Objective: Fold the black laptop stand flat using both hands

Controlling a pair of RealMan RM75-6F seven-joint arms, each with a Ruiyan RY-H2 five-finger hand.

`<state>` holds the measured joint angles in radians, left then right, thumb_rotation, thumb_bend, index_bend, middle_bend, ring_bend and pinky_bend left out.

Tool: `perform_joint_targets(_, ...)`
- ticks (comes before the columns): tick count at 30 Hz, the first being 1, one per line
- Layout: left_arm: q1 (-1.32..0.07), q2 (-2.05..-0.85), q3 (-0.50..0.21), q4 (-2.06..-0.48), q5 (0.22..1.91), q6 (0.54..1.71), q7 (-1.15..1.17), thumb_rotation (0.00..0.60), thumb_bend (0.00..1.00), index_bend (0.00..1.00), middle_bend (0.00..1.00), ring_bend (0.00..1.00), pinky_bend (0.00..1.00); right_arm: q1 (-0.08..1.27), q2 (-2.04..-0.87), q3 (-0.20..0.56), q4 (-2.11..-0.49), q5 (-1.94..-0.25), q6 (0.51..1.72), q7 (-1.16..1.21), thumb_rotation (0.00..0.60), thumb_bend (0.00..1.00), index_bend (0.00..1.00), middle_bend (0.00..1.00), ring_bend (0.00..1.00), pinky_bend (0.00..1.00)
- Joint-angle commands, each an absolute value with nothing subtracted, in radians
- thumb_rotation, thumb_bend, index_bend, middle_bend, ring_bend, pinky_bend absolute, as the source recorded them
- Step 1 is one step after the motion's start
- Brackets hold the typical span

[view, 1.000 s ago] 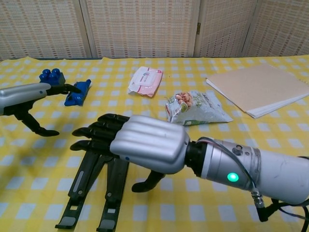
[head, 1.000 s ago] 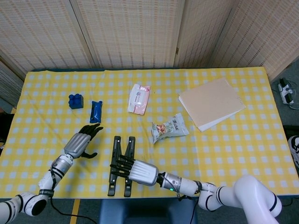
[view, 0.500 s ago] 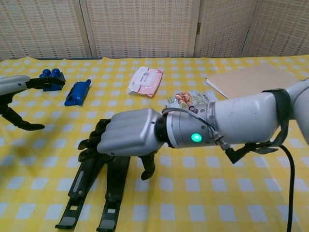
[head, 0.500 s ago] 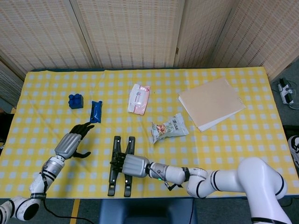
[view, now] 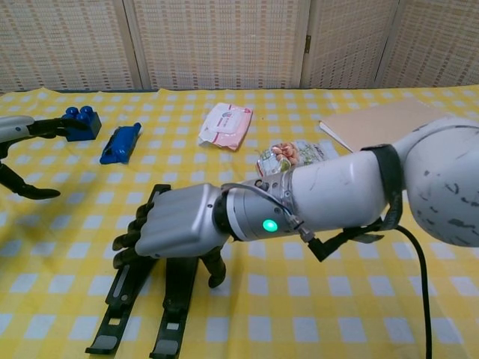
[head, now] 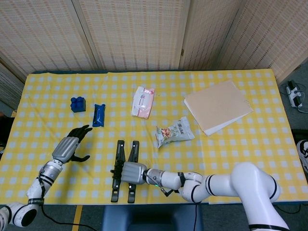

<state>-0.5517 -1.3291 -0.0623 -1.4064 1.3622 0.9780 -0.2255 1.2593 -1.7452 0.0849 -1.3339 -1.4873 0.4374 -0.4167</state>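
Observation:
The black laptop stand (head: 120, 147) lies flat on the yellow checked cloth near the front edge, its two bars side by side and pointing away from me. My right hand (head: 131, 172) lies over the middle of the stand (view: 178, 299). The fingers of that right hand (view: 172, 232) curl over the left bar and the thumb hooks down by the right bar. My left hand (head: 67, 148) hovers well left of the stand with its fingers spread and holds nothing. In the chest view the left hand (view: 15, 127) shows only at the left border.
A blue block (head: 78, 104) and a blue packet (head: 98, 114) lie behind the left hand. A wipes pack (head: 143, 101), a snack bag (head: 174, 131) and a tan board (head: 217, 106) lie further back and right. The table's front edge runs just below the stand.
The right hand slid left and settled lower over the stand, its fingers still open. The left hand drew away to the left.

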Motion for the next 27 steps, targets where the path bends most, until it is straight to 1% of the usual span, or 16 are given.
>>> perform_joint_targets(1,-0.549,-1.328,-0.062,-1.403,1.366,0.978,-0.235,0.6,0.27,0.0,0.0,0.0,0.0,1.274,-1.753,0.09,-1.323,-1.468,0.417,-0.424,0.6,0.21,0.0,0.0,0.0,0.0)
perform_joint_targets(4,-0.547,-1.327,-0.062,-1.401,1.368,0.979,-0.244,0.6,0.27,0.0,0.0,0.0,0.0,1.293,-1.759,0.094,-1.314,-1.45,0.395,-0.435,0.6,0.21,0.0,0.02,0.0,0.0)
perform_joint_targets(10,-0.542,-1.326,-0.063,-1.4,1.373,0.984,-0.255,0.6,0.27,0.0,0.0,0.0,0.0,1.316,-1.772,0.097,-1.299,-1.421,0.378,-0.444,0.6,0.22,0.0,0.09,0.0,0.0)
perform_joint_targets(16,-0.536,-1.323,-0.063,-1.402,1.374,0.988,-0.262,0.6,0.27,0.0,0.0,0.0,0.0,1.331,-1.781,0.098,-1.288,-1.413,0.382,-0.432,0.6,0.29,0.08,0.17,0.0,0.0)
perform_joint_targets(22,-0.532,-1.319,-0.062,-1.405,1.377,0.989,-0.265,0.6,0.27,0.0,0.0,0.0,0.0,1.333,-1.781,0.093,-1.284,-1.436,0.413,-0.405,0.6,0.29,0.16,0.24,0.01,0.0)
perform_joint_targets(27,-0.531,-1.32,-0.063,-1.404,1.379,0.99,-0.267,0.6,0.27,0.0,0.0,0.0,0.0,1.328,-1.778,0.082,-1.279,-1.458,0.44,-0.386,0.6,0.3,0.18,0.27,0.04,0.0)
